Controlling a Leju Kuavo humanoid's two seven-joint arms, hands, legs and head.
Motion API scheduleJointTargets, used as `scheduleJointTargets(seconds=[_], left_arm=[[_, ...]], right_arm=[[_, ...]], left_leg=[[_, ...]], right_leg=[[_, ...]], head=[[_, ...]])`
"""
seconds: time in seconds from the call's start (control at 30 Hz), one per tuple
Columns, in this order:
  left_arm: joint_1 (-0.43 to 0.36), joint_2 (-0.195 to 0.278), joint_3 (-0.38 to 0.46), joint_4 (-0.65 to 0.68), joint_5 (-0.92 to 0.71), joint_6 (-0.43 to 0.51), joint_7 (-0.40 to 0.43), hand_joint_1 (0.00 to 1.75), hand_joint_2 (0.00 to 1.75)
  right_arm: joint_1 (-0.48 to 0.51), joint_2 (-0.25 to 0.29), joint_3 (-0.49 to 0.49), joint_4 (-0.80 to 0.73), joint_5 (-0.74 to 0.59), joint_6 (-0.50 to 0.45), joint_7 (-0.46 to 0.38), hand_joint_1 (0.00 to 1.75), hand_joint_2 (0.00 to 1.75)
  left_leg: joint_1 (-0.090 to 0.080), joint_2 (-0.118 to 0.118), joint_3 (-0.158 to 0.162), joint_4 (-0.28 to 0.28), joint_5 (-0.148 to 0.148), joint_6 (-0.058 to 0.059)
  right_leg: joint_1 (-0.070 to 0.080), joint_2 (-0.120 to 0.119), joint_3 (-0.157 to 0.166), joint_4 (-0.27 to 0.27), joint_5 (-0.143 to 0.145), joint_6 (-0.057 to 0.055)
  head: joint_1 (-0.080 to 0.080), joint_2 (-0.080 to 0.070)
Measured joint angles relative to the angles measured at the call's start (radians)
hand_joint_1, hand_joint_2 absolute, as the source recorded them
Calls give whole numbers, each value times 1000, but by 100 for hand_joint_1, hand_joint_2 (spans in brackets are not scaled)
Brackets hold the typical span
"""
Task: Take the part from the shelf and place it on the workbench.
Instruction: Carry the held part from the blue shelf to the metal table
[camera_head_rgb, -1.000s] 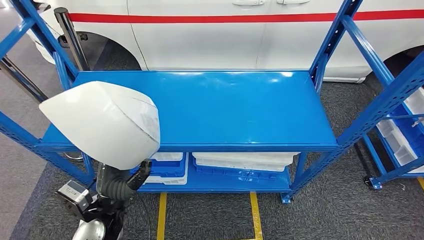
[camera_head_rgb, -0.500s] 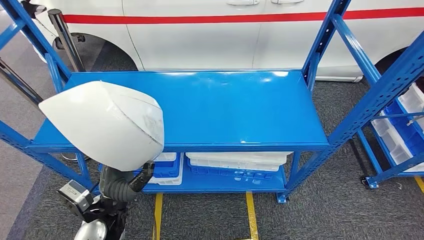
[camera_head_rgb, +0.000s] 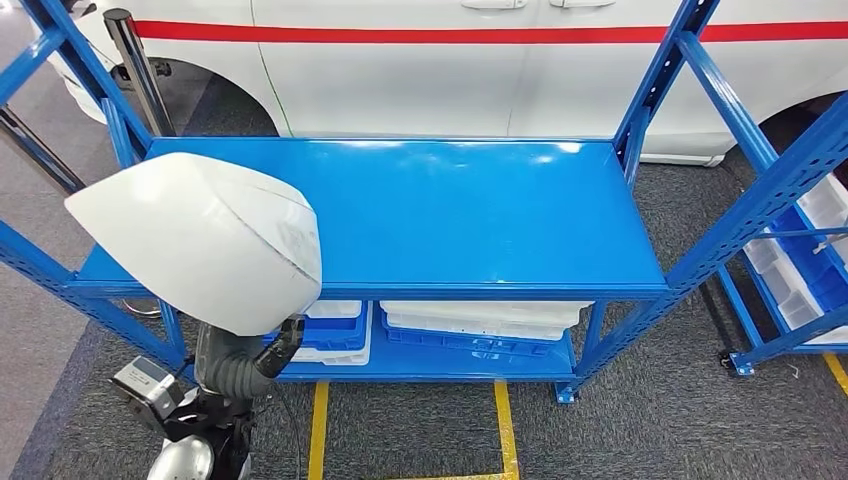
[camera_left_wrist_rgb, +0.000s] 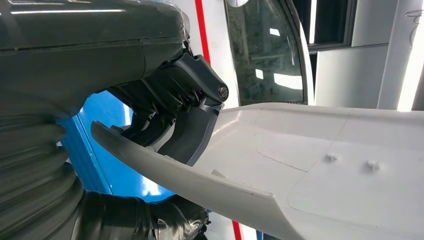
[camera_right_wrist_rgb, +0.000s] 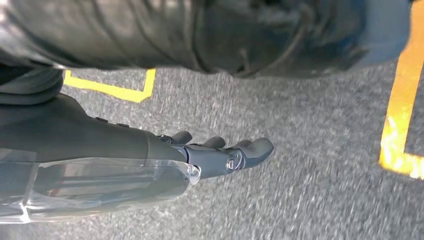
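The part is a large white curved shell (camera_head_rgb: 205, 243), like a car mirror cover, held up over the near left corner of the blue workbench top (camera_head_rgb: 450, 215). My left hand (camera_head_rgb: 262, 355) grips it from beneath; its dark wrist rises under the shell. The left wrist view has the dark fingers (camera_left_wrist_rgb: 185, 115) clamped over the rim of the white part (camera_left_wrist_rgb: 310, 165), thumb beneath. My right hand (camera_right_wrist_rgb: 215, 152) hangs over grey carpet with its fingers stretched out and nothing in them.
The blue bench has a lower shelf with white and blue trays (camera_head_rgb: 480, 325). Slanted blue frame posts (camera_head_rgb: 740, 215) rise at its corners. A white car with a red stripe (camera_head_rgb: 450, 60) stands behind. Another blue rack with bins (camera_head_rgb: 800, 270) is at the right. Yellow floor tape (camera_head_rgb: 505, 420) lies below.
The camera has swayed slightly, shifting the whole scene sideways and back. The white part stays in my left hand, about level, at the bench's near left corner.
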Motion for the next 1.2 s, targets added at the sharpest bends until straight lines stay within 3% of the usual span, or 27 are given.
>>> scheduleJointTargets(seconds=[0.07, 0.13, 0.23, 0.33, 0.4, 0.43, 0.47, 0.53, 0.6, 0.67, 0.73, 0.8, 0.87, 0.9, 0.93, 0.97, 1.07, 1.1, 1.2], left_arm=[[0, 0, 0, 0, 0, 0, 0, 175, 175], [-2, 0, -1, -1, 1, 1, 0, 175, 175], [-2, 0, -1, -2, 1, 2, 1, 175, 175], [-1, 0, -1, -3, 2, 4, 2, 175, 175], [0, 0, -1, -3, 2, 5, 2, 175, 175], [0, 0, -1, -3, 3, 6, 3, 175, 175], [0, 0, -1, -3, 3, 6, 3, 175, 175], [-1, 0, -1, -3, 3, 7, 3, 175, 175], [-3, 0, -2, -4, 3, 7, 3, 175, 175], [-4, 0, -3, -5, 3, 7, 3, 175, 175], [-6, 0, -4, -6, 4, 7, 3, 175, 175], [-10, -2, -7, -6, 4, 7, 4, 175, 175], [-12, -3, -11, -6, 4, 8, 4, 175, 175], [-12, -3, -13, -5, 4, 9, 4, 175, 175], [-12, -3, -15, -5, 4, 10, 5, 175, 175], [-12, -3, -16, -5, 4, 11, 5, 175, 175], [-14, -3, -17, -5, 4, 14, 7, 175, 175], [-16, -3, -18, -5, 5, 15, 8, 175, 175], [-20, -3, -20, -5, 7, 18, 12, 175, 175]], right_arm=[[1, 0, 0, -2, 1, -7, 0, 0, 0], [2, 1, -1, -10, 2, -17, 2, 0, 0], [5, 4, -1, -20, 2, -25, 3, 0, 0], [5, 5, -2, -23, 2, -28, 4, 0, 0], [5, 5, -3, -23, 2, -32, 4, 0, 0], [5, 6, -4, -24, 2, -35, 4, 0, 0], [5, 6, -5, -25, 3, -37, 4, 0, 0], [5, 9, -7, -27, 5, -41, 4, 0, 0], [4, 10, -8, -29, 7, -42, 4, 0, 0], [3, 10, -9, -31, 9, -41, 4, 0, 0], [2, 8, -9, -31, 17, -27, 6, 0, 0], [0, 3, -9, -31, 24, -9, 9, 0, 0], [-3, -2, -8, -30, 24, 0, 11, 0, 0], [-4, -3, -8, -30, 25, 3, 11, 0, 0], [-5, -5, -8, -29, 25, 6, 12, 0, 0], [-6, -7, -8, -28, 25, 9, 12, 0, 0], [-13, -10, -8, -25, 26, 12, 12, 0, 0], [-16, -10, -9, -24, 27, 12, 12, 0, 0], [-23, -10, -9, -18, 29, 14, 11, 0, 0]], left_leg=[[-1, 0, -2, 8, -4, -6], [-2, -1, -6, 15, -7, -21], [1, -1, -19, 40, -28, -41], [5, -2, -86, 197, -120, -50], [6, -2, -120, 281, -146, -51], [7, -2, -114, 275, -132, -51], [7, -2, -89, 231, -103, -48], [5, -2, -23, 102, -46, -42], [1, -2, 11, 28, -29, -36], [-1, -3, 10, 17, -27, -28], [1, -1, 10, 7, -15, -14], [2, 2, 7, -1, -6, -2], [-1, 3, 1, 1, -2, 3], [-2, 4, -3, 3, -1, 4], [-3, 4, -6, 6, -1, 4], [-3, 4, -9, 10, 0, 4], [-6, 3, -16, 21, 1, -4], [-8, 3, -19, 23, 3, -9], [-7, 2, -26, 25, 9, -27]], right_leg=[[-1, 0, 43, -85, 34, -1], [2, 1, 84, -176, 65, -12], [3, 1, 87, -198, 74, -36], [4, -1, 82, -202, 80, -50], [7, -2, 79, -201, 81, -52], [8, -2, 79, -201, 81, -52], [9, -1, 80, -200, 81, -51], [11, -1, 80, -198, 81, -49], [13, -1, 76, -195, 84, -41], [13, -2, 72, -197, 89, -28], [10, -2, 66, -183, 76, -18], [9, -2, 34, -107, 20, -13], [8, -2, -16, 13, -42, -9], [7, -2, -29, 50, -52, -7], [7, -2, -25, 54, -44, -6], [6, -2, -2, 18, -20, -6], [7, -1, 93, -159, 50, -12], [9, 0, 104, -186, 56, -15], [12, 0, 97, -196, 68, -32]], head=[[0, 0], [0, 0], [-1, 0], [-1, 0], [-1, 0], [-1, 0], [-1, 0], [-1, 0], [-1, 0], [0, 0], [0, 0], [0, 0], [0, 0], [0, 0], [0, 0], [0, 0], [0, 0], [0, 0], [0, 0]])
